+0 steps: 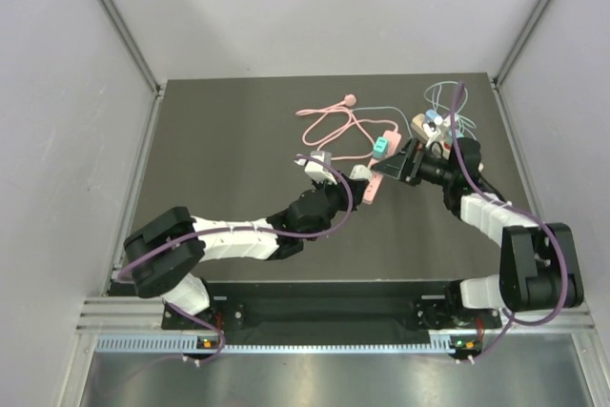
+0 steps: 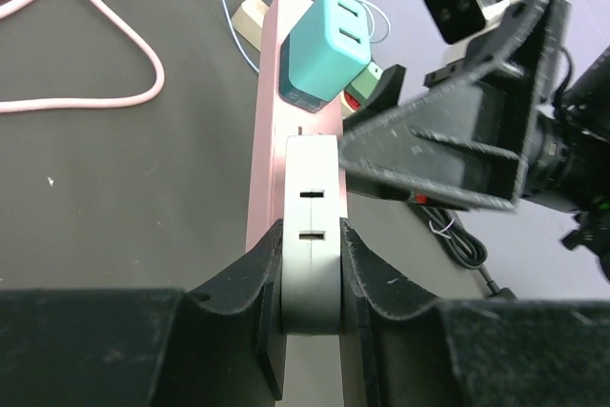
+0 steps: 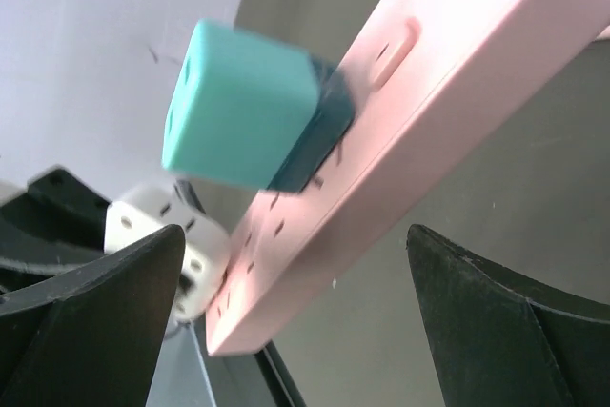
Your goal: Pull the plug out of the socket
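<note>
1. Fingers [image 3: 496, 321] of my right gripper [image 3: 295, 235] stand wide apart, one on each side of the teal plug [image 3: 243, 107], and touch nothing.
2. That plug sits in the pink power strip [image 3: 457, 73], partway along it and on the far side of my other grip. In the top view it lies toward the far right of the table [image 1: 238, 140], between my two wrists.
3. Its body sticks straight out of the strip's socket face, so its long axis runs square to that face, with the prongs buried and the free end pointing away from the strip. The strip's own long axis runs slantwise from my left gripper [image 2: 313, 231] toward the far right.
4. My left gripper is closed on a white block [image 2: 313, 235] seated at the near end of the strip. I judge this to be another plug, by which I hold the strip steady.
5. As I read it, the step in hand is lining up on the plug, and the grasp is not yet made.
6. The next move calls for closing my right fingers squarely on the plug's two flat sides. Then I should pull along its axis, straight off the face, without rocking, while my left grip resists.
7. Farther out, a pink cable [image 1: 329, 126] loops on the table beyond the strip.
</note>
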{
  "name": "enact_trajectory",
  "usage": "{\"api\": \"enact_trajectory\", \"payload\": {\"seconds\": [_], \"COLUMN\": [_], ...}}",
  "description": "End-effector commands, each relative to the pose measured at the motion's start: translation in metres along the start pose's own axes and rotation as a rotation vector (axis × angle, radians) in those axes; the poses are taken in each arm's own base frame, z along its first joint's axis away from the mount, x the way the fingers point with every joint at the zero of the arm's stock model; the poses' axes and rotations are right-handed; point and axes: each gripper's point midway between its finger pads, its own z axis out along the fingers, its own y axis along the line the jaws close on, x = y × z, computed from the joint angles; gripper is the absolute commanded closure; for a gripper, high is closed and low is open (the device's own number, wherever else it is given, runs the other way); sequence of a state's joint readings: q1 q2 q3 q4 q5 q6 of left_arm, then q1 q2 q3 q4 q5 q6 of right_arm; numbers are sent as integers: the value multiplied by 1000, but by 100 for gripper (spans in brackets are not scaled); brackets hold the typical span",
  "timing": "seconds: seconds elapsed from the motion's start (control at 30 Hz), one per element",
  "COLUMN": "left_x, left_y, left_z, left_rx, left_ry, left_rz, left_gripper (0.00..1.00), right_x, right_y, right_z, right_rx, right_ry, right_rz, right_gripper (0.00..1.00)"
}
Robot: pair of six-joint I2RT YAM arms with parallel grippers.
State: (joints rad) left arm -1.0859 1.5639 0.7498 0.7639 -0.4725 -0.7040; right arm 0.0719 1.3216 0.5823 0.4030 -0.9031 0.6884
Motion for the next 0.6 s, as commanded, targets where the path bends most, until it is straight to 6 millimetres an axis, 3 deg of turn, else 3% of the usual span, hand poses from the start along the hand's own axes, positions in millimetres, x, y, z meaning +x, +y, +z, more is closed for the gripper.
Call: {"api": "enact_trajectory", "payload": {"seconds": [0.0,0.13,0.2,0.23,0.27,0.33,0.37,0.43,0.47,0.57], "left_x": [-52,-51,-51,-51,-50,-48,-46,-44,-42,-42], "left_y": [-43,-45,-45,-45,-46,-44,-43,-38,-36,-30], "left_z": [8,10,11,11,11,13,13,13,13,8], "left_rx": [114,122,125,125,126,122,119,105,100,87], "left_ry": [-161,-163,-166,-166,-165,-165,-163,-163,-160,-162], "left_rz": [-143,-166,-176,-177,-179,-181,-182,-181,-178,-172], "left_gripper": [100,100,100,100,100,100,100,100,100,100], "right_x": [-27,-25,-24,-24,-24,-24,-24,-26,-27,-34], "right_y": [10,8,5,4,3,3,4,2,2,-10], "right_z": [11,19,21,22,23,23,23,21,19,9], "right_rx": [-42,-53,-51,-53,-53,-60,-61,-49,-41,55], "right_ry": [-95,-85,-85,-82,-78,-81,-81,-95,-101,-147], "right_rz": [48,114,147,153,166,162,158,142,108,1], "right_gripper": [0,7,16,22,37,55,71,85,100,100]}}
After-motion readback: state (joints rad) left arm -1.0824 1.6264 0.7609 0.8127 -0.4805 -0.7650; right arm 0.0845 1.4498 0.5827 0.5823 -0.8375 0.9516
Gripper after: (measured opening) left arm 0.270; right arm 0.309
